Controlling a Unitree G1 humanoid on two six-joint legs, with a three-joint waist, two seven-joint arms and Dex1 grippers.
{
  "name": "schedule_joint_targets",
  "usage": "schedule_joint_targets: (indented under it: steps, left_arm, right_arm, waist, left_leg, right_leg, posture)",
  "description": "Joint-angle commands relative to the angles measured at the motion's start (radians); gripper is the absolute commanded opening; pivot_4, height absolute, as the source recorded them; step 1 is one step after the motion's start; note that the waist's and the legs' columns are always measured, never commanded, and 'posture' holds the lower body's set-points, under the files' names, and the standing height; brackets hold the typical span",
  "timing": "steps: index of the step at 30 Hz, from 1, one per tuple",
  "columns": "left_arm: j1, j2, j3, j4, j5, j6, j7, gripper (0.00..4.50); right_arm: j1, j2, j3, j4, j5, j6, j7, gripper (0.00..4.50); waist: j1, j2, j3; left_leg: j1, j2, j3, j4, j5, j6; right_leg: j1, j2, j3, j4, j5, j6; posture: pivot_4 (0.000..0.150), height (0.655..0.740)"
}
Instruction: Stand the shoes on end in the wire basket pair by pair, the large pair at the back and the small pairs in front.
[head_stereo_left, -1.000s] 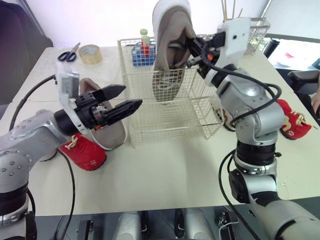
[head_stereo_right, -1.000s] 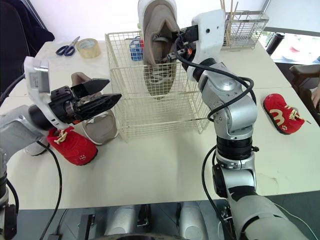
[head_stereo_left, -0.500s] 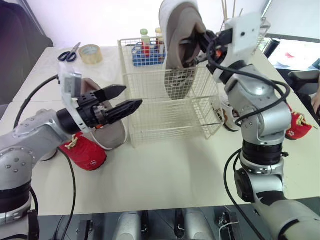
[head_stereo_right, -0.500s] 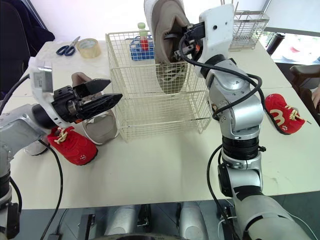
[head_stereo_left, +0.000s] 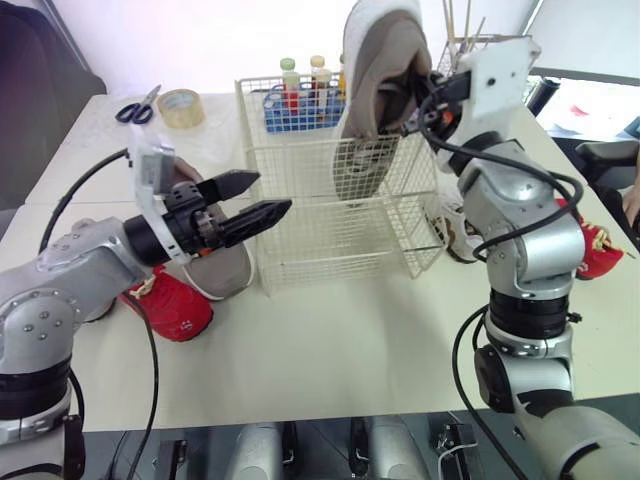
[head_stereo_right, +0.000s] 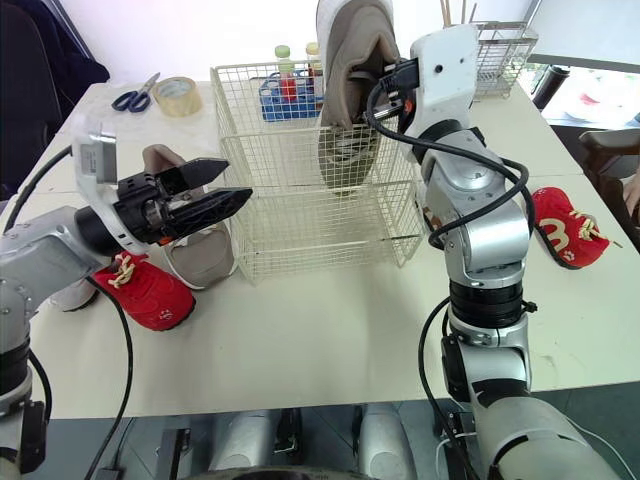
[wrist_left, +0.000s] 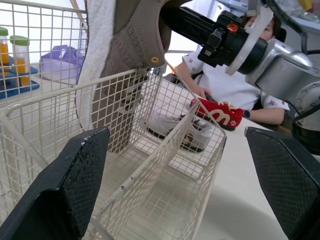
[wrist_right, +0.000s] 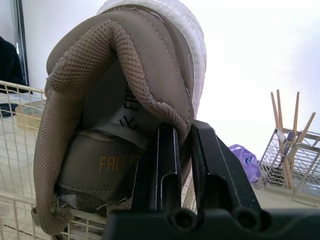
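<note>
- Right pincer (wrist_right: 183, 132) clamped on the beige shoe's (head_stereo_left: 375, 90) collar; shoe hangs toe-down at upper centre, toe dipped into the basket (head_stereo_left: 330, 245)
- Left pincer (head_stereo_left: 270, 192) wide apart, centre left, just beside the basket
- Second shoe (head_stereo_left: 226, 270) and red shoe (head_stereo_left: 175, 306) lie on the surface (head_stereo_left: 340, 340), lower left

— Where is the wire basket (head_stereo_left: 300, 250) open?
— Its left half, centre frame, lies bare from above. The tan shoe (head_stereo_left: 375, 70), hanging toe-down, fills the right rear.

A lab workroom: white table (head_stereo_left: 350, 340), scissors (head_stereo_left: 135, 105), tape roll (head_stereo_left: 180, 107), a blue rack of bottles (head_stereo_left: 283, 110)
</note>
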Motion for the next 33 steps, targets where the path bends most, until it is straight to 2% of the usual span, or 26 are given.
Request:
schedule_joint_targets:
  steps: [1, 4, 8, 9, 14, 18, 24, 27, 28, 31, 33]
  left_arm:
    - [-0.014, -0.005, 0.009, -0.014, 0.006, -0.006, -0.007, 4.50]
    - [-0.014, -0.008, 0.009, -0.013, 0.013, -0.006, -0.011, 4.50]
    - [-0.001, -0.009, 0.014, -0.013, 0.018, -0.007, -0.020, 4.50]
    - [0.005, -0.008, 0.017, -0.012, 0.019, -0.007, -0.024, 4.50]
    - [0.015, 0.015, 0.033, 0.018, 0.030, 0.001, -0.058, 4.50]
    - [0.002, 0.054, 0.049, 0.080, 0.044, 0.012, -0.108, 4.50]
    - [-0.029, 0.072, 0.038, 0.143, 0.116, 0.002, -0.162, 4.50]
    - [-0.021, 0.104, 0.077, 0.153, 0.132, 0.027, -0.138, 4.50]
    - [-0.021, 0.122, 0.104, 0.170, 0.136, 0.034, -0.125, 4.50]
    - [-0.038, 0.158, 0.193, 0.247, 0.116, 0.050, -0.112, 4.50]
    - [-0.057, 0.207, 0.251, 0.348, 0.125, 0.074, -0.112, 4.50]
  right_arm:
    - [-0.024, -0.008, -0.023, -0.058, -0.004, -0.021, 0.003, 0.27]
    - [-0.007, -0.004, -0.017, -0.073, 0.002, -0.006, 0.009, 1.14]
    - [0.017, -0.024, -0.032, -0.096, -0.004, -0.032, 0.024, 3.22]
    - [0.026, -0.030, -0.043, -0.107, -0.005, -0.044, 0.025, 3.60]
    - [0.134, -0.090, -0.144, -0.230, 0.105, -0.034, 0.136, 3.60]
    - [0.159, -0.173, -0.268, -0.238, 0.241, -0.005, 0.245, 3.60]
    - [0.174, -0.192, -0.256, -0.206, 0.303, -0.036, 0.299, 3.60]
    - [0.160, -0.211, -0.302, -0.198, 0.464, 0.024, 0.391, 3.60]
    - [0.135, -0.239, -0.343, -0.185, 0.610, 0.093, 0.449, 3.60]
    - [0.046, -0.329, -0.410, -0.108, 0.892, 0.239, 0.543, 3.60]
    - [-0.008, -0.436, -0.373, -0.057, 0.971, 0.310, 0.663, 4.19]
  waist:
    - [0.000, 0.000, 0.000]
    - [0.000, 0.000, 0.000]
    - [0.000, 0.000, 0.000]
    - [0.001, 0.000, 0.000]
    - [0.002, 0.000, 0.000]
    - [0.001, 0.000, 0.000]
    - [0.000, 0.000, 0.000]
    - [0.000, 0.000, 0.000]
    - [0.000, 0.000, 0.000]
    - [0.002, 0.000, 0.000]
    - [0.002, 0.000, 0.000]
  left_leg:
    - [0.000, 0.000, 0.000, 0.000, 0.000, 0.000]
    - [0.000, 0.000, 0.000, 0.000, 0.000, 0.000]
    - [0.000, 0.000, 0.000, 0.000, 0.000, 0.000]
    - [0.000, 0.000, 0.000, 0.000, 0.000, 0.000]
    - [0.000, 0.000, 0.000, 0.000, 0.000, 0.000]
    - [0.000, 0.000, 0.000, 0.000, 0.000, 0.000]
    - [0.001, 0.000, 0.000, 0.000, 0.000, 0.000]
    - [0.001, 0.000, 0.000, 0.000, 0.000, 0.000]
    - [0.001, 0.000, 0.000, 0.000, 0.000, 0.000]
    - [0.001, 0.001, -0.001, 0.000, 0.000, 0.000]
    - [0.001, 0.001, -0.001, 0.000, 0.000, 0.000]
  right_leg:
    - [0.000, 0.000, 0.000, 0.000, 0.000, 0.000]
    - [0.000, 0.000, 0.000, 0.000, 0.000, 0.000]
    - [0.000, 0.000, 0.000, 0.000, 0.000, 0.000]
    - [0.000, 0.000, 0.000, 0.000, 0.000, 0.000]
    - [0.000, 0.000, 0.000, -0.001, 0.000, 0.000]
    - [0.000, 0.000, 0.000, -0.001, 0.000, 0.000]
    - [0.000, 0.001, 0.002, -0.001, 0.000, 0.000]
    - [0.000, 0.001, 0.002, -0.001, 0.000, 0.000]
    - [0.000, 0.001, 0.002, -0.001, 0.000, 0.000]
    - [0.000, 0.001, 0.002, -0.001, 0.000, 0.000]
    - [0.000, 0.000, 0.002, 0.000, 0.000, 0.000]
  posture:
    - [0.150, 0.7400]
    - [0.150, 0.7400]
    - [0.150, 0.7400]
    - [0.150, 0.7400]
    - [0.150, 0.7400]
    - [0.150, 0.7400]
    - [0.150, 0.7400]
    - [0.150, 0.7400]
    - [0.150, 0.7400]
    - [0.150, 0.7400]
    - [0.150, 0.7400]
